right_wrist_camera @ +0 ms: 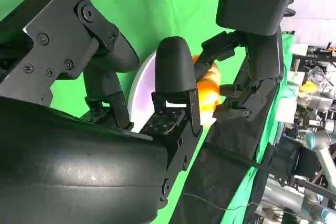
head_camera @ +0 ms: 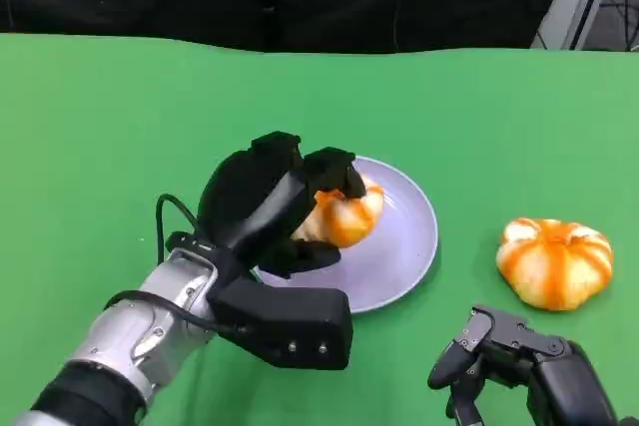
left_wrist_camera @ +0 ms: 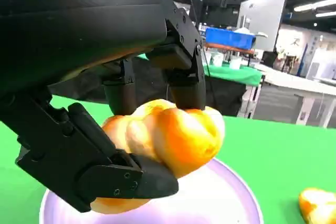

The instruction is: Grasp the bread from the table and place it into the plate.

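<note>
Right now the left hand point(head_camera: 275, 209) holds a piece of bread point(head_camera: 344, 214) over the plate point(head_camera: 404, 246). Its fingers point(head_camera: 334, 172) curl over the top of the bread, and another finger point(left_wrist_camera: 126, 179) presses up from below, so the bread is squeezed between them. The bread is golden and twisty, and the pale purple plate sits right under it on the green table point(head_camera: 100, 147). I cannot tell if the bread touches the plate. The right hand point(head_camera: 499, 351) is held above the table, well apart from the plate. Its fingers point(head_camera: 454, 356) are bent a little and hold nothing. A second bread point(head_camera: 554, 261), round with orange stripes, lies on the table just past those fingers, beside the plate.
</note>
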Available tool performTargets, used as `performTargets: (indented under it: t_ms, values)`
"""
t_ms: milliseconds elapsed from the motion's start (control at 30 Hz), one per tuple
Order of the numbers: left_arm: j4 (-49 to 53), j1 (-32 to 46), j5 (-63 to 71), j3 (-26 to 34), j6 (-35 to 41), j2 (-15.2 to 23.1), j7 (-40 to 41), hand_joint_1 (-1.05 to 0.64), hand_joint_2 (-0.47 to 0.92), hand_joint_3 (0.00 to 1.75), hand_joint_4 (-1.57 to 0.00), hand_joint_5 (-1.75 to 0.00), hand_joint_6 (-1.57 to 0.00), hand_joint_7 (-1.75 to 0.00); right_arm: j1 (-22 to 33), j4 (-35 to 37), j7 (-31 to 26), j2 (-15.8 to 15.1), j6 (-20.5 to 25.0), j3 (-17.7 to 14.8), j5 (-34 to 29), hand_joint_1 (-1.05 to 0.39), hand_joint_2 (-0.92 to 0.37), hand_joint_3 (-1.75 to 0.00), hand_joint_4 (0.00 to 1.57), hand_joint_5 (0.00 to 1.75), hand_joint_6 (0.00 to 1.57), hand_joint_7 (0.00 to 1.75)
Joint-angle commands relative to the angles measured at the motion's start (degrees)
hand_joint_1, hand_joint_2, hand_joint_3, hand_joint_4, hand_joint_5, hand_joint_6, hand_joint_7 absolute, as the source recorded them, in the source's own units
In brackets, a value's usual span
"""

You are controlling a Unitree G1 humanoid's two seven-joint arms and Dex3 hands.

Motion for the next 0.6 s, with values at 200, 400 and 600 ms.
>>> performTargets:
  t_ms: [200,400,600]
  values:
    - [-9.6,0.2,2.0,-3.7,15.6,3.3,-27.3,-0.86,0.92,0.47,0.00,-0.03,0.00,-0.10,0.8,-1.5,0.0,0.2,1.3,0.2,1.0,0.05,-0.30,-1.44,0.77,1.59,0.81,1.33]
    - [-10.8,0.4,1.9,-4.0,16.8,3.6,-28.2,-0.87,0.92,0.48,0.00,-0.01,0.00,-0.09,0.8,-1.5,0.0,0.1,1.4,0.2,1.0,0.05,-0.30,-1.44,0.76,1.60,0.80,1.33]
    - [-21.4,11.0,-7.9,2.8,11.6,8.7,-29.2,-0.90,0.92,0.51,0.00,0.00,-0.01,-0.05,0.3,-1.2,-0.2,-0.5,0.7,-0.2,0.0,0.05,-0.28,-1.44,0.77,1.58,0.81,1.33]
